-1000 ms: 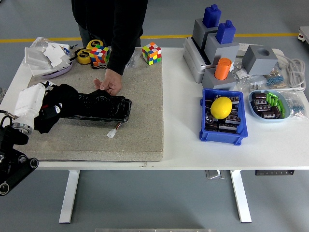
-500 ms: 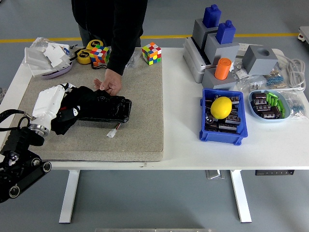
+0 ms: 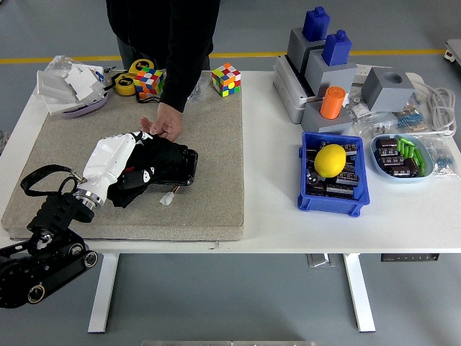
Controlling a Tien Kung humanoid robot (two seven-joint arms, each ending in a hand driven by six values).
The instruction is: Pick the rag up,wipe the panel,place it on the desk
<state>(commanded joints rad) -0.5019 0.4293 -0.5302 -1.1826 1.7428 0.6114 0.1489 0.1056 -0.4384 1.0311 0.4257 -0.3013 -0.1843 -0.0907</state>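
Left hand (image 3: 115, 160): 1 in view, white-shelled, fingers closed down on the black rag (image 3: 137, 179), pressing it onto the panel.
Panel (image 3: 176, 160): 1, black, lying on the grey mat (image 3: 209, 144), mostly under rag and hand.
Person's hand (image 3: 164, 122): 1, fingertips touching the panel's far edge.
Puzzle cubes: 2, one (image 3: 225, 78) on the mat's far edge, one (image 3: 148, 82) beside the tape.
Blue bin (image 3: 333, 173): 1, holding 1 lemon (image 3: 330, 160) over dark parts.
Oval dish (image 3: 400, 156): 1, holding dark parts and green pieces.
Right arm: out of view.

cubes (image 3: 226, 78): 2 | blue bins (image 3: 333, 175): 1 | lemons (image 3: 330, 160): 1
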